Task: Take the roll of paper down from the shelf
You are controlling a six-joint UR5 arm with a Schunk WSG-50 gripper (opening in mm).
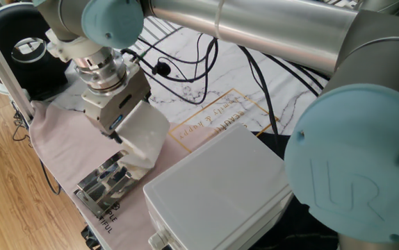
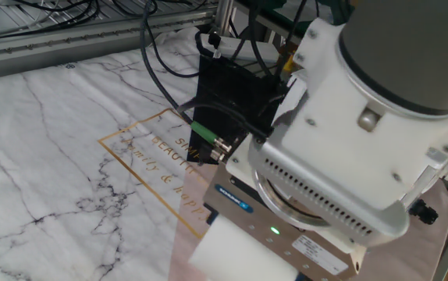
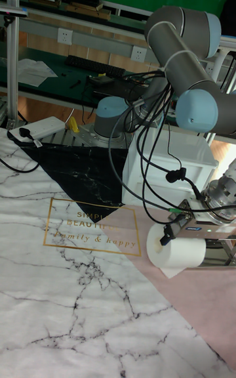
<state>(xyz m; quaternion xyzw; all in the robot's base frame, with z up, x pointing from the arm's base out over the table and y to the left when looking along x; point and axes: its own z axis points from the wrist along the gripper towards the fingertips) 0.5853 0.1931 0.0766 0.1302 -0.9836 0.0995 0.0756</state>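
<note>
The end effector, clamped on the roll of paper, holds it beside the shelf's end; setting it down remains.

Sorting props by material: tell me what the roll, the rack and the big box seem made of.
Roll of paper: soft white matte tissue, loose tail hanging.
Shelf: shiny chrome-like metal, mirror glints on its rails.
Big white box: probably plastic, smooth, faint sheen, moulded rim.

Readable beside the gripper: "SIMPLE BEAUTIFUL" and "family & happy", gold-framed on the marble mat; "UR" embossed on the arm's blue cap.
</note>
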